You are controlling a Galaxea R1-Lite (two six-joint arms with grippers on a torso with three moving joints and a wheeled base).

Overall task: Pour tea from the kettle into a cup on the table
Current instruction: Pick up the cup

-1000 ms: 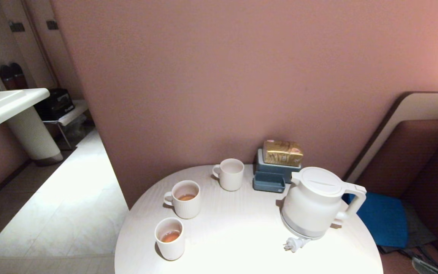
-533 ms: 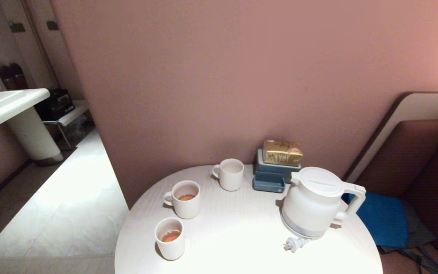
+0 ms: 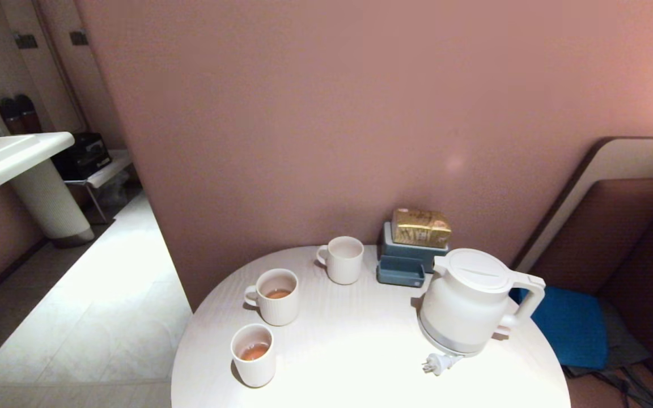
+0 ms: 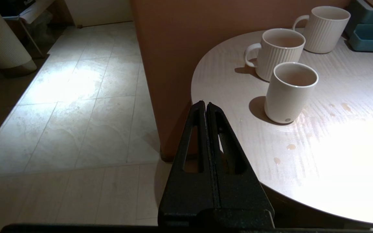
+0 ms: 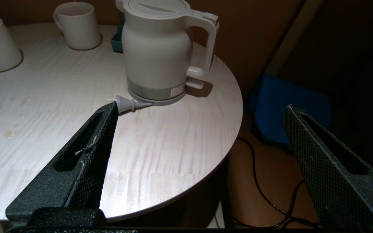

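White plastic marks the kettle point(image 3: 467, 303), which is stood upright on the right side of the round table point(image 3: 360, 362), its plug point(image 3: 439, 362) laid just in front of its base. The cup point(image 3: 253, 355) is set near the left edge, with reddish-brown tea point(image 3: 254, 352) seen inside. The left gripper point(image 4: 206, 106) is held closed and empty off the table edge. The right gripper point(image 5: 199, 110) is spread wide, empty, short of the kettle.
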